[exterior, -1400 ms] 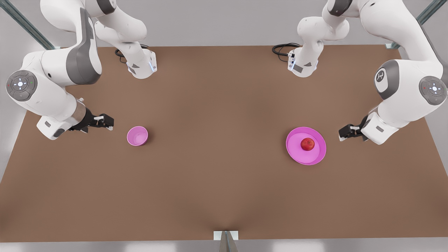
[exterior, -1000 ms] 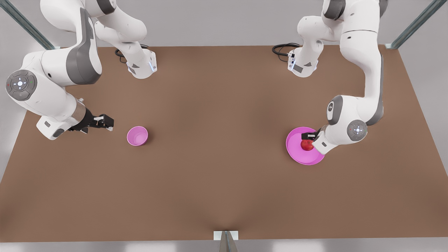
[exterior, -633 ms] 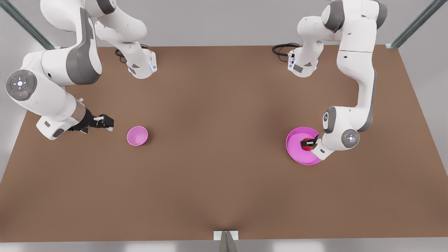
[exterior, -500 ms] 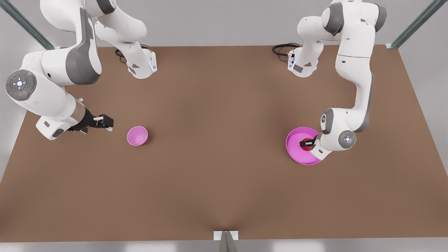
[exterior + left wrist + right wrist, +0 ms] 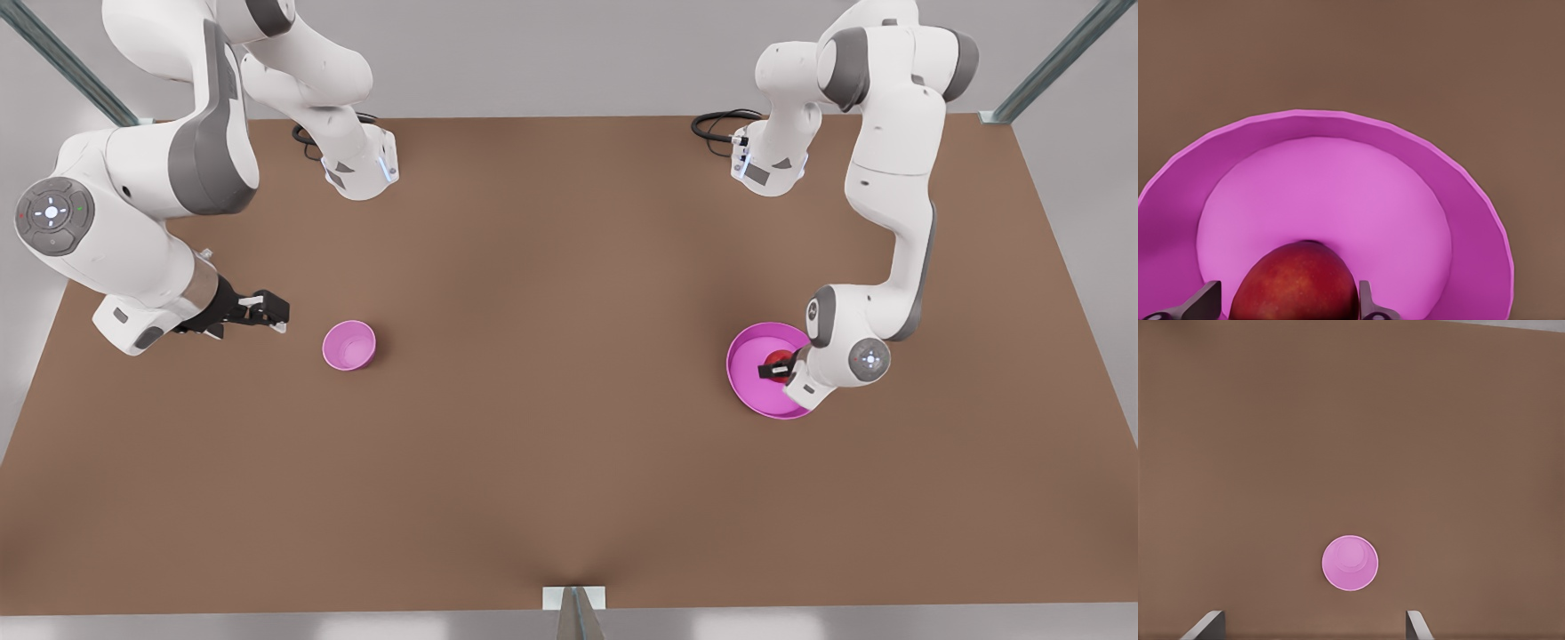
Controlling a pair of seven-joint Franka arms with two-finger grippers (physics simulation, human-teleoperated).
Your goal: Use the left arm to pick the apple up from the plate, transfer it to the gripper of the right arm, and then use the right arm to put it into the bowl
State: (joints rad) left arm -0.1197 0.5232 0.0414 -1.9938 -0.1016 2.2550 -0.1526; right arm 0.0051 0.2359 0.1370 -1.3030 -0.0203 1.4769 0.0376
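The red apple (image 5: 783,358) lies on the magenta plate (image 5: 749,384) at the front view's right. My left gripper (image 5: 772,367) is down over the plate, open, with one finger on each side of the apple. In the left wrist view the apple (image 5: 1295,283) sits between the two dark fingertips (image 5: 1205,301), close to both, on the plate (image 5: 1471,200). My right gripper (image 5: 267,311) waits open at the front view's left, a short way from the small pink bowl (image 5: 348,345). The bowl (image 5: 1349,563) stands upright ahead of the right gripper (image 5: 1311,623) in the right wrist view.
The brown table (image 5: 551,400) stretches wide between bowl and plate. Both arm bases (image 5: 360,169) stand at the far edge with black cables (image 5: 716,124) beside them. A metal bracket (image 5: 573,604) sits at the near edge.
The left arm swung in from the table's side over the plate and lowered, its fingers now straddling the apple. The right arm, bowl and plate have not moved.
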